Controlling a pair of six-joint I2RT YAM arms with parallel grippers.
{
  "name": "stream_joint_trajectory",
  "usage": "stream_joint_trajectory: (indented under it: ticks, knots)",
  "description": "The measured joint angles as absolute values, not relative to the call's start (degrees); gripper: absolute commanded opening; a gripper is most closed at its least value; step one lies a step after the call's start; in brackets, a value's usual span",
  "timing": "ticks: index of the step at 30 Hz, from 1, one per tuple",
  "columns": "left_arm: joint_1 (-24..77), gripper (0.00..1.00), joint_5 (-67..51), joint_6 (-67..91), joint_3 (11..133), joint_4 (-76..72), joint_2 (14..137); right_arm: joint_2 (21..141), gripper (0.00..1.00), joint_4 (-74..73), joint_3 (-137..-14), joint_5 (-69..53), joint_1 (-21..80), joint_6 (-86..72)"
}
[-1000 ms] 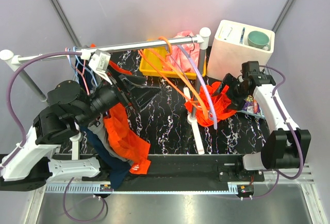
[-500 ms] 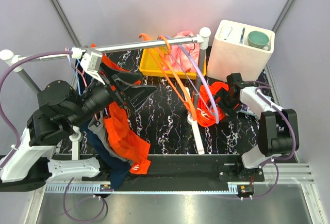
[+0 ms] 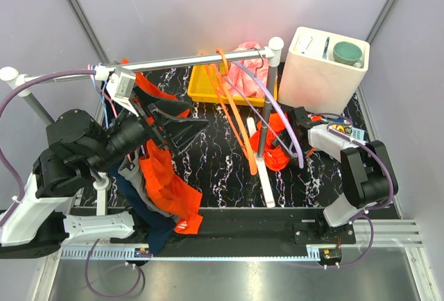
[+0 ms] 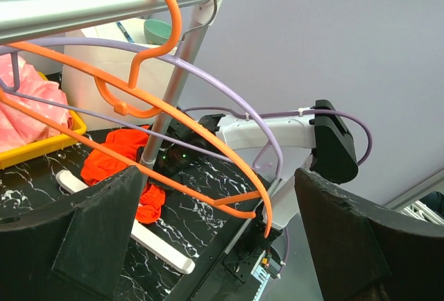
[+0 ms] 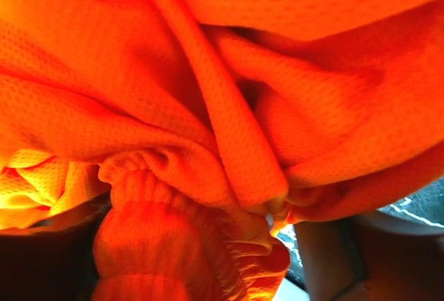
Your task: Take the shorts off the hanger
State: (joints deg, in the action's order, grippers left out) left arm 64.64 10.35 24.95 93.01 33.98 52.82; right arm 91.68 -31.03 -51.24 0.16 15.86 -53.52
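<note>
On the black marbled table (image 3: 222, 169), at the foot of the silver rack post (image 3: 267, 100), the bright orange mesh shorts (image 3: 276, 145) lie heaped, seemingly free of the orange plastic hanger (image 3: 230, 100) and the purple plastic hanger (image 3: 281, 114). The right gripper (image 3: 300, 117) presses in from their right, but I cannot tell whether it grips. The left gripper (image 4: 218, 190), wide open and empty, hangs well apart leftward.
</note>
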Motion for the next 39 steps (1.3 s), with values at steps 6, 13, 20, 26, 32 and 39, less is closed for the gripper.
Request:
stream_joint_trajectory:
  ticks: [6, 13, 20, 26, 32, 39]
  knots:
    - [64.6, 0.94, 10.3, 24.9, 93.4, 34.6, 52.6, 91.4, 0.36, -27.4, -50.0, 0.6, 16.6, -53.3]
    - [64.6, 0.94, 10.3, 24.9, 93.7, 34.6, 52.0, 86.1, 0.00, -26.2, -48.1, 0.7, 16.8, -50.7]
    - [64.6, 0.96, 10.8, 23.9, 93.7, 33.8, 50.7, 77.1, 0.00, -31.0, -54.3, -1.0, 16.9, -47.6]
    - [64.6, 0.97, 10.8, 22.6, 93.6, 32.2, 50.6, 76.4, 0.00, -34.7, -69.2, -5.5, 16.1, -44.8]
    - [64.6, 0.99, 12.1, 22.1, 93.3, 30.6, 50.6, 83.3, 0.00, -35.4, -84.9, -15.5, 12.8, -41.1]
    - [64.6, 0.99, 12.5, 20.3, 93.2, 27.9, 50.7, 98.1, 0.00, -34.4, -100.4, -26.9, 9.5, -40.3]
